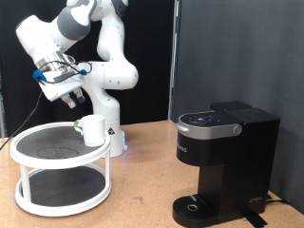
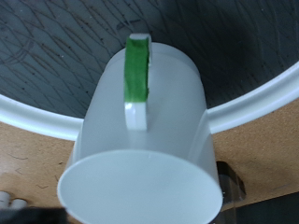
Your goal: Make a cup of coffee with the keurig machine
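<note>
The cup (image 1: pixel 92 130) is a small white mug that stands upright at the edge of the top tier of a white round rack (image 1: pixel 28 140), on the exterior view's left. In the wrist view the cup (image 2: pixel 140 149) fills the picture, seen from above and empty, with a green stripe along its handle (image 2: pixel 137 70). My gripper (image 1: pixel 64 99) hangs in the air above the rack, up and to the left of the cup. It is open and holds nothing. The keurig machine (image 1: pixel 223 157) stands on the exterior view's right with its lid down.
The rack has two tiers with dark mesh floors and stands on a wooden table (image 1: pixel 142 195). The robot's base (image 1: pixel 114 133) is right behind the rack. The machine's drip tray (image 1: pixel 195 206) is bare. A dark pole (image 1: pixel 177 57) stands behind.
</note>
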